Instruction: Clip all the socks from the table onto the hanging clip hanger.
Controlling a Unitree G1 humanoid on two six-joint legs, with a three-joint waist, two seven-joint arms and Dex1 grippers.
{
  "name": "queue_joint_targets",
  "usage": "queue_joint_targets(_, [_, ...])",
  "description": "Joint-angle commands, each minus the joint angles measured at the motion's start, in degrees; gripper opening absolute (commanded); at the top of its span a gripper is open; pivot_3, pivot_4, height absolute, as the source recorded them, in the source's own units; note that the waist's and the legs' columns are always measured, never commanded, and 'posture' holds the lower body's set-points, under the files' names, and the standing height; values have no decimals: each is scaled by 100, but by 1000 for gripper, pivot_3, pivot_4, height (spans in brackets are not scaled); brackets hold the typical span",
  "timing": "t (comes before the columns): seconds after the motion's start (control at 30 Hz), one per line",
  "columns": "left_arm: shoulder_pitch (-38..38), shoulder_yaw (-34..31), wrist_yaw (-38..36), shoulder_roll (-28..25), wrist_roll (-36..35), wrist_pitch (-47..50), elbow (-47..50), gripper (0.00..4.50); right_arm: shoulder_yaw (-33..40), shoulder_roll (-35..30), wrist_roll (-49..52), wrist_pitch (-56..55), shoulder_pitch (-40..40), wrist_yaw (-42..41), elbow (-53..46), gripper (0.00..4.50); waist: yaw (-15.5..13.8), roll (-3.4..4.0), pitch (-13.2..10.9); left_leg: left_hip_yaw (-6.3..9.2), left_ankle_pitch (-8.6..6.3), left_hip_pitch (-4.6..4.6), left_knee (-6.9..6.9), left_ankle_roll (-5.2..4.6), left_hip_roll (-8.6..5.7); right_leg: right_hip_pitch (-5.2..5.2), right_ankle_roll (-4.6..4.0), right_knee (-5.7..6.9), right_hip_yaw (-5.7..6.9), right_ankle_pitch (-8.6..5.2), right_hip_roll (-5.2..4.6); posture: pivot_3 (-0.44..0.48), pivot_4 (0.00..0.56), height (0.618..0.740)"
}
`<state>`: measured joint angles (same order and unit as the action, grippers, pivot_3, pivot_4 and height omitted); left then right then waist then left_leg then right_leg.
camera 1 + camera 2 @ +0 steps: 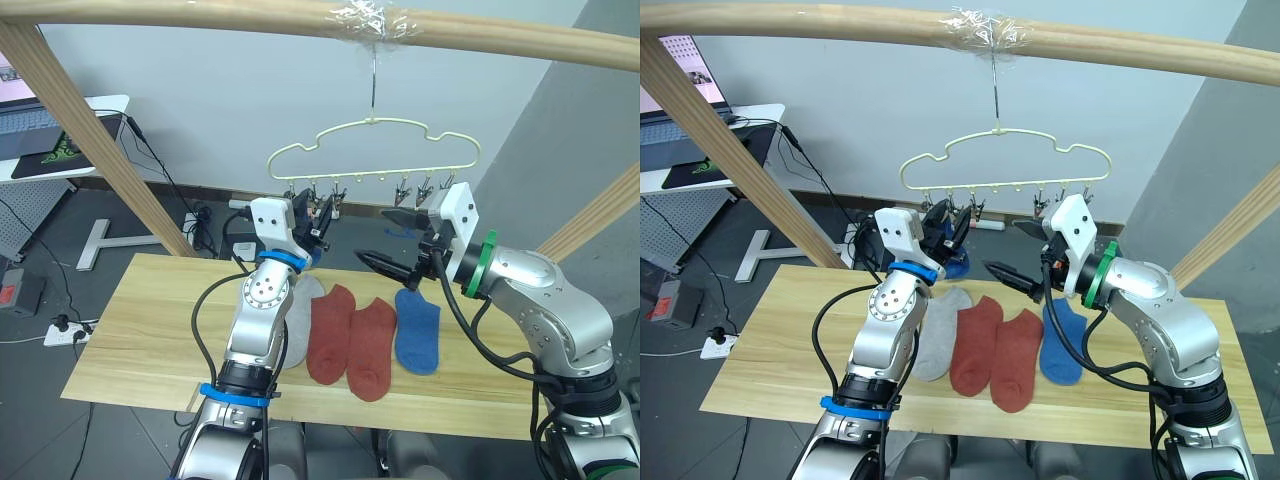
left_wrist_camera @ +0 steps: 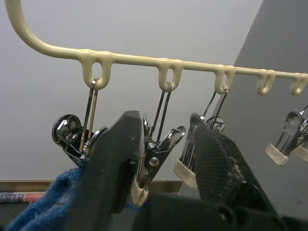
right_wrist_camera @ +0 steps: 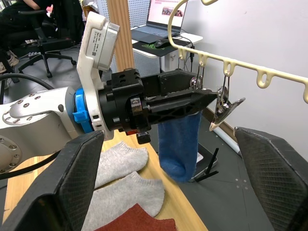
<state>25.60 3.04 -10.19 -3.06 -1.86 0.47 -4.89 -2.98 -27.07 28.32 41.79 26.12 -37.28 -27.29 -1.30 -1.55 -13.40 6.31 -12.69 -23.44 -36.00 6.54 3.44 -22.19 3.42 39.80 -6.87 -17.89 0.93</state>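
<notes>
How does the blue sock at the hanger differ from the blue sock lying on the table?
The hanging blue sock droops straight down below the hanger, beside the left gripper; the other blue sock lies flat on the table. The hanging one is off the wood; the flat one rests next to a red sock. Both are short and the same blue.

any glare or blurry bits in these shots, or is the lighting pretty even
Left eye view: even, soft light; the only glare is on the clear tape wrapping the wooden pole. Left wrist view: the near fingers look soft, and the metal clips catch small bright glints. Right wrist view: the blue sock is sharp.
</notes>
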Motion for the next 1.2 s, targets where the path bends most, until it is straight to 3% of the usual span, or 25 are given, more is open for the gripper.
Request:
queue_joint_targets(0.03, [87,-6,0,-5,10,-192,157,779,119,-53,93,-102,16,-17,-154,4500,0,0,0,0,0,0,0,0,0,0,0,0,0,0,0,83,186,740])
queue_joint_targets(0.2, [84,-2,6,16,-12,-183,181,12,126,-62,93,-111,25,-32,-134,4500,0,0,0,0,0,0,0,0,0,0,0,0,0,0,0,85,186,740])
queue_joint_targets(0.47, [24,-7,-36,11,-72,-115,259,12,43,-129,-94,-131,-285,19,8,4500,-1,0,0,0,0,0,1,0,0,0,0,-1,0,0,0,91,188,740])
queue_joint_targets(0.6, [34,-123,-156,-31,-290,-9,296,12,-232,-126,-1145,-162,-1242,1013,811,4500,-23,-9,7,1,0,0,2,0,0,5,0,-7,4,0,-1,99,191,740])
queue_joint_targets(0.73, [0,-112,-265,-102,-327,56,268,12,-527,20,-1617,-528,-1823,1173,1844,4500,17,-7,7,-6,0,1,2,0,-1,2,0,-4,-3,0,-1,107,191,740])
queue_joint_targets(1.0, [-75,-76,-230,-38,-332,107,377,12,-542,289,-2220,-1765,-1633,1276,3519,4500,90,-5,6,-9,5,7,-1,-5,-2,5,2,3,-7,0,0,111,191,740])
queue_joint_targets(1.2, [-156,-5,-243,-22,-276,196,452,12,-405,536,-2057,-1731,-1472,1035,4044,4500,88,-4,7,-7,5,7,2,-5,-1,6,2,3,-5,0,0,111,191,740])
